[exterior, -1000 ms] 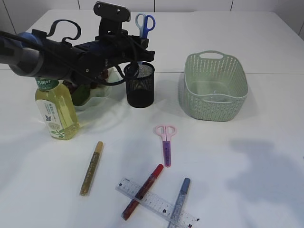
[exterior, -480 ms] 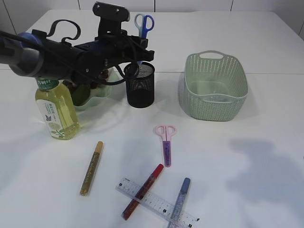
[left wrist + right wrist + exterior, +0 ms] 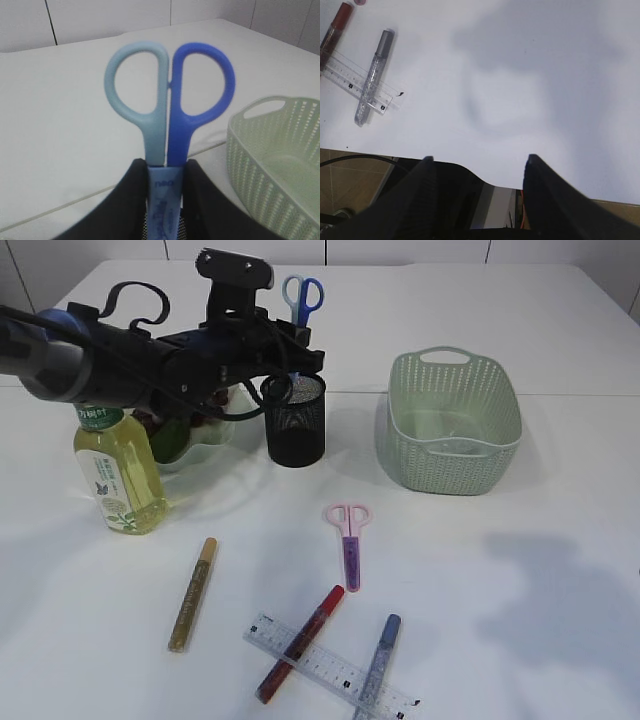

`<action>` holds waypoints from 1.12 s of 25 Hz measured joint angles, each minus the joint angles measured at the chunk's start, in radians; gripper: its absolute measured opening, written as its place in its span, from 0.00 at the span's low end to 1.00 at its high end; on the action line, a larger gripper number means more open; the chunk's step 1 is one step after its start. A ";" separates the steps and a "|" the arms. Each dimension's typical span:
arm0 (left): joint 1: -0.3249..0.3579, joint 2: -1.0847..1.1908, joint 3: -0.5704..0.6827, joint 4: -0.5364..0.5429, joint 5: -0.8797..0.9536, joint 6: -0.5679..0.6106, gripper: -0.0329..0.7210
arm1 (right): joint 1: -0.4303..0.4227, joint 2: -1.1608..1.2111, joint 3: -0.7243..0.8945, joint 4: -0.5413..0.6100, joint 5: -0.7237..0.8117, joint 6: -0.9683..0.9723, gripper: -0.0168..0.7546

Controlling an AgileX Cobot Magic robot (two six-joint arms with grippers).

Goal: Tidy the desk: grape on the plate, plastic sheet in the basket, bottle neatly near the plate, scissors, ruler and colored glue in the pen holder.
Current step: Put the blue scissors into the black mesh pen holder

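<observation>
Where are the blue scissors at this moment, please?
In the exterior view, upper left of centre, the blue scissors are clamped upright by the left gripper, blades entering the black mesh pen holder.

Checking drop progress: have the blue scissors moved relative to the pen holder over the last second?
Yes, slightly. The blue scissors held by the left gripper have shifted a little down against the black pen holder, blades entering it.

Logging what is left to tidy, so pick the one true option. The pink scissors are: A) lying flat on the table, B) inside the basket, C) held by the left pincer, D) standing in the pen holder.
A: the pink scissors lie flat on the table, while the left pincer grips the blue scissors over the pen holder.
</observation>
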 joint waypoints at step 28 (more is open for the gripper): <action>0.000 0.051 0.000 -0.038 -0.031 0.000 0.28 | 0.000 0.000 0.000 0.000 0.000 0.000 0.59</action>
